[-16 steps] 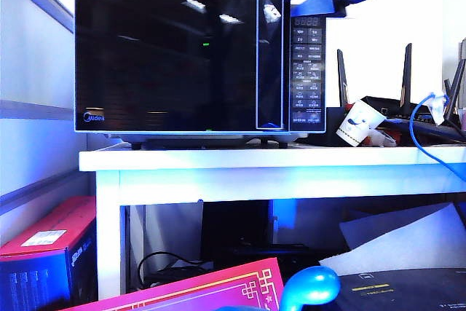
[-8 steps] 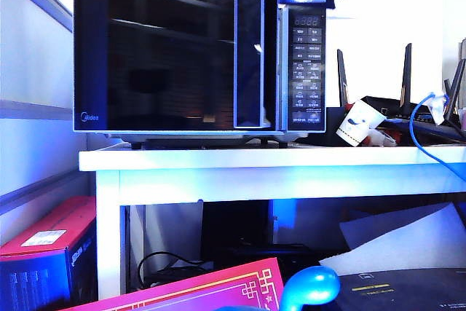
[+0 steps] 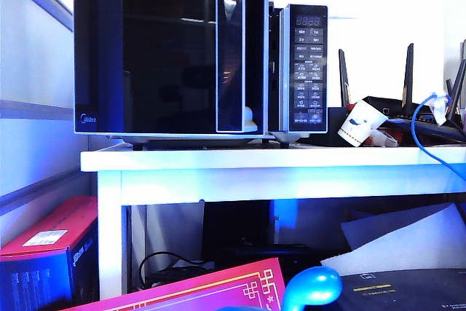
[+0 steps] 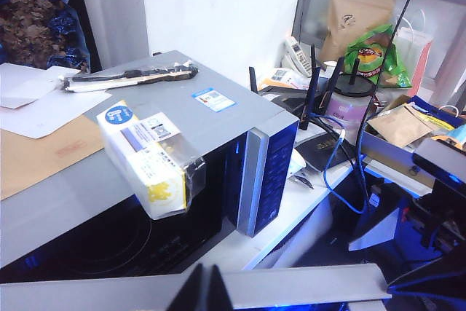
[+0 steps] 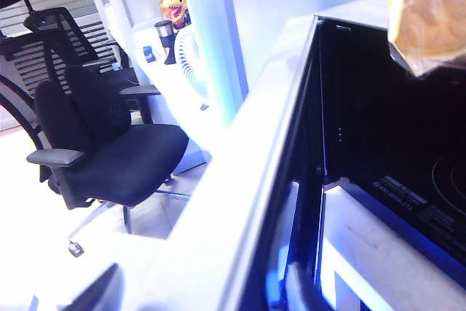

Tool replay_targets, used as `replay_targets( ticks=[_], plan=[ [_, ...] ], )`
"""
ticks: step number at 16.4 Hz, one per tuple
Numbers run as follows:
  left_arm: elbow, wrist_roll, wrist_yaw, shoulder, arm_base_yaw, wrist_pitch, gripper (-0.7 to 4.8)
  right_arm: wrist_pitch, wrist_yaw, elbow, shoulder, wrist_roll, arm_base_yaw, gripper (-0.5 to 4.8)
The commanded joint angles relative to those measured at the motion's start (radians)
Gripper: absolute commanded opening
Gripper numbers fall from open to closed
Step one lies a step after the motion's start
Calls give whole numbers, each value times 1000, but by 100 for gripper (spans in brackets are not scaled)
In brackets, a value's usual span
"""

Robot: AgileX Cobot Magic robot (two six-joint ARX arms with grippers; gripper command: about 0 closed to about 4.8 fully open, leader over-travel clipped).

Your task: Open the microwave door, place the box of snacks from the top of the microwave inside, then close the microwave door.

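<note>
Reading the left wrist view, I see the left gripper (image 4: 209,293) closed on nothing, high in front of the microwave (image 4: 182,85). The right gripper (image 5: 196,289) straddles the free edge of the microwave door (image 3: 167,49), one finger (image 5: 98,290) on its outer side; whether the fingers press it I cannot tell. The door stands partly open, hinged at the left, and the box of snacks (image 4: 149,158) lies sticker-up on the microwave's top, its long axis crossing the front edge, one end overhanging the cavity.
</note>
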Motion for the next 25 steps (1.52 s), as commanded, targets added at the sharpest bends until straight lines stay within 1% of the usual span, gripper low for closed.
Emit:
replay_targets(
  ticks=[1,6,9,12,17,18,19,20,21,22,23,24,25],
  plan=[
    [3,4,2,-3,1,2,-6,12,-24,4,-6,32,1,305],
    [3,4,2,-3,1,-2,-6,-21,-113,4,-5,103,3,305],
    [3,4,2,-3,1,-1,-6,-25,-187,4,-5,156,8,306],
    [3,4,2,-3,1,-1,-6,-25,-210,4,-5,186,35,305],
    [3,4,2,-3,1,-1,-6,3,-195,4,-5,187,177,305],
    [3,4,2,-3,1,-1,-6,45,-164,4,-5,188,182,306],
    [3,3,2,-3,1,-1,-6,63,-82,4,-5,188,179,306],
    [3,4,2,-3,1,-1,-6,67,31,4,-5,199,173,306],
    [3,4,-1,-2,1,0,-6,66,175,4,-5,225,173,306],
    [3,4,-32,5,1,8,-6,76,273,4,-4,219,173,306],
    [3,3,-84,19,1,22,-6,116,329,4,-1,146,174,306],
    [3,3,-103,34,1,38,-6,180,358,4,5,133,176,306],
    [3,3,-108,50,1,56,-6,238,417,4,9,134,176,306]
  ],
)
